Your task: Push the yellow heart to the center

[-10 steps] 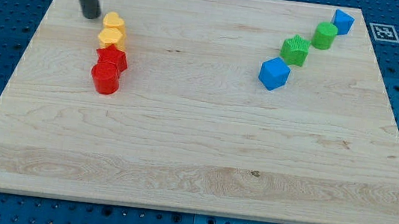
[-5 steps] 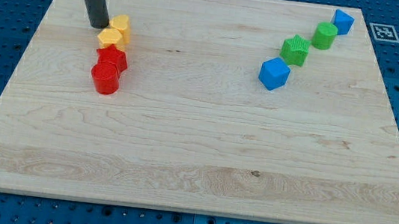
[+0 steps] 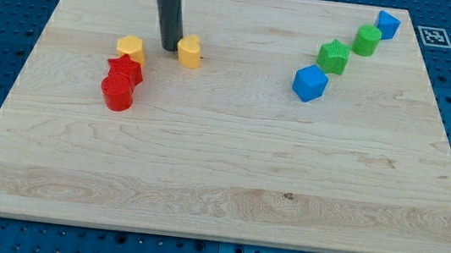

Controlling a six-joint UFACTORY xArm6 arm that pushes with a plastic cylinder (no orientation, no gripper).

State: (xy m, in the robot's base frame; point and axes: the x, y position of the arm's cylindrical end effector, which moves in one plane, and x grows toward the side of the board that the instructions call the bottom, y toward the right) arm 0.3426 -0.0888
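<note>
Pushing is the step in hand: my tip sits right against the view's left side of the yellow heart, touching it or very nearly so. I have no jaws and hold nothing; the rod only leans on the block from the side.

The yellow heart stands in the upper left part of the wooden board, apart from the other yellow block, which is a hexagon and rests just above the red blocks. Those are a red star-like block and a red cylinder, touching one another. Well off toward the view's upper right runs a slanted row: a blue cube, a green star-like block, a green cylinder and a second blue block.

By my judgement the heart is only part of the way; the board's middle lies to the view's right and lower. The next move calls for me to get more to the upper left of the heart, so the push drives it down and rightward, not straight along toward the blue cube.
</note>
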